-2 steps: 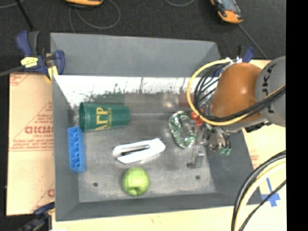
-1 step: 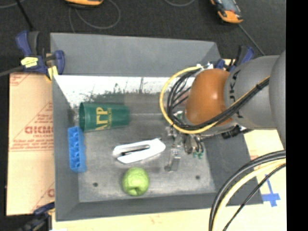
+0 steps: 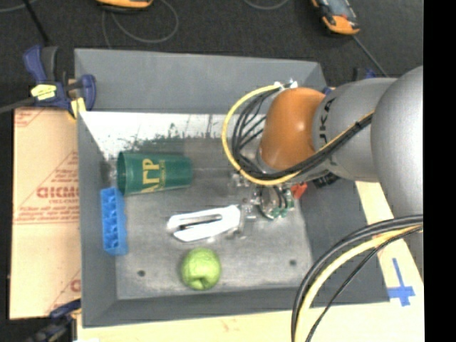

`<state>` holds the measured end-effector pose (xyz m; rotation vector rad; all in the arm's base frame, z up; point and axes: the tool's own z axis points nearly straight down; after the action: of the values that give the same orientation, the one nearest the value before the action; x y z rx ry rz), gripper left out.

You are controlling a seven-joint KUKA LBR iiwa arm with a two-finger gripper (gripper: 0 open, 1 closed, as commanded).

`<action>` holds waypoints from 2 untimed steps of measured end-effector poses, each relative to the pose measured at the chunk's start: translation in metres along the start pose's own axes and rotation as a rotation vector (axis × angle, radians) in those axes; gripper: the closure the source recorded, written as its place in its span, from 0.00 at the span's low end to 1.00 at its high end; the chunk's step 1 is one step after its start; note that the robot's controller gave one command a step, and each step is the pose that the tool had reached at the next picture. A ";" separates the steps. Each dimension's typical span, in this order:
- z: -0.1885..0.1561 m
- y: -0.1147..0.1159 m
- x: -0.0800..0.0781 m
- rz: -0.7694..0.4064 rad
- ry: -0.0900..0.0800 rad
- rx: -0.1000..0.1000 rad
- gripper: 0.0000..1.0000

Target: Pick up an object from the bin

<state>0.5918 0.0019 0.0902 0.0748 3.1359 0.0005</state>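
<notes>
**A:** Where is the hand (image 3: 265, 206)?

**B:** Low in the right half of the bin (image 3: 178, 84), under the arm's orange cover (image 3: 288, 127). It is just beside the right end of a white slotted piece (image 3: 203, 223) lying flat mid-floor. I cannot tell whether it is open or closed, because the wrist hides it.

**A:** So the white piece is the target?

**B:** It is the nearest thing, though nothing shows it gripped. Since it lies flat, a low pinch at its end would explain why the hand sits so low.

**A:** And the rest?

**B:** Well apart. A green apple (image 3: 199, 269) lies near the front wall and a green cup (image 3: 153, 172) lies on its side at the left. A blue brick (image 3: 112, 221) lies along the left wall. Scattered like that, they leave the hand room.
</notes>
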 end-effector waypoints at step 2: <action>0.020 0.057 0.047 0.049 0.005 0.000 1.00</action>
<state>0.5477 0.0614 0.0704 0.1515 3.1385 0.0009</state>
